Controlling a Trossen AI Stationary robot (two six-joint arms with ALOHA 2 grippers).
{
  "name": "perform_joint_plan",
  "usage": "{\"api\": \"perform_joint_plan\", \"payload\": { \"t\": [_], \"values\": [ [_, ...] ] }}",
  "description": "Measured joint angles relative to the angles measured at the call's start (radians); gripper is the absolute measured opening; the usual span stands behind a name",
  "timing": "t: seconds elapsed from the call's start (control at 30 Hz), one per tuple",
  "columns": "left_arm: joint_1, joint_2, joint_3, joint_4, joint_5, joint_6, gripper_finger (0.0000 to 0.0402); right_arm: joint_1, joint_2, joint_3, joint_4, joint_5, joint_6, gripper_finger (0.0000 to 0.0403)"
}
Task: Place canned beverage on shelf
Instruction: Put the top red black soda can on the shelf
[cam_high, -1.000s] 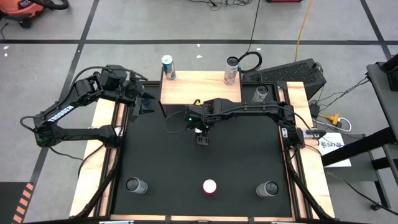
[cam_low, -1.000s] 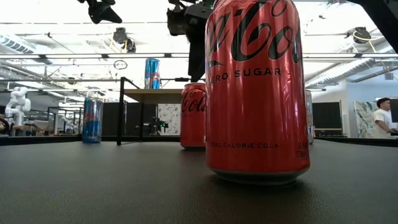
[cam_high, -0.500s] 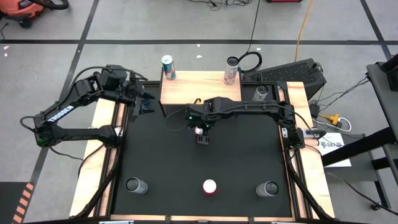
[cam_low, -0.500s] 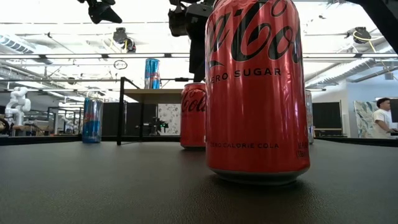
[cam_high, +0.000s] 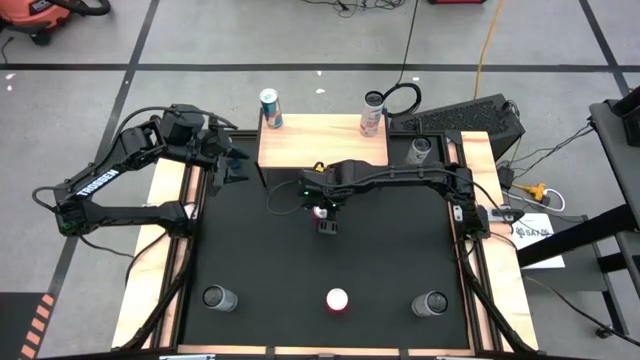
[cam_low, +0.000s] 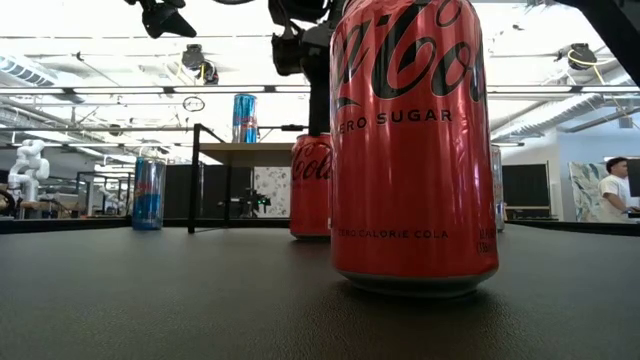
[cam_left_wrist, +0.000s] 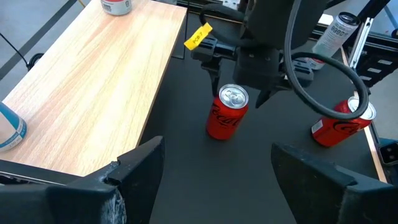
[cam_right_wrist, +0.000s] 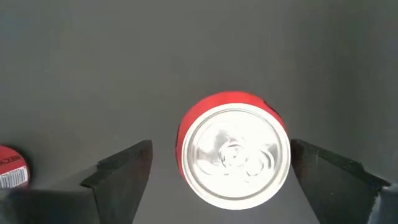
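Your right gripper (cam_right_wrist: 217, 171) hangs over an upright red can (cam_right_wrist: 233, 149) on the black mat, fingers spread, not yet grasping. The shelf (cam_high: 322, 140) already holds two cans; your left gripper (cam_left_wrist: 211, 180), also spread, waits beside it.

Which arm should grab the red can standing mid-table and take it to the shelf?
The right. Its gripper hangs open directly above the red can, fingers on either side of it. The left gripper waits open at the table's left edge beside the shelf, farther from that can.
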Motion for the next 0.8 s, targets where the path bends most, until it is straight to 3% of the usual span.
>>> {"api": "perform_joint_plan", "payload": {
  "t": [0.3, 0.8],
  "values": [
    [0.0, 0.0, 0.0, 0.0, 0.0, 0.0, 0.0299, -0.015, 0.0, -0.015, 0.024, -0.039, 0.006, 0.0363],
    [0.0, 0.0, 0.0, 0.0, 0.0, 0.0, 0.0299, -0.017, 0.001, -0.053, 0.055, -0.043, 0.006, 0.0311]
  ]
}}
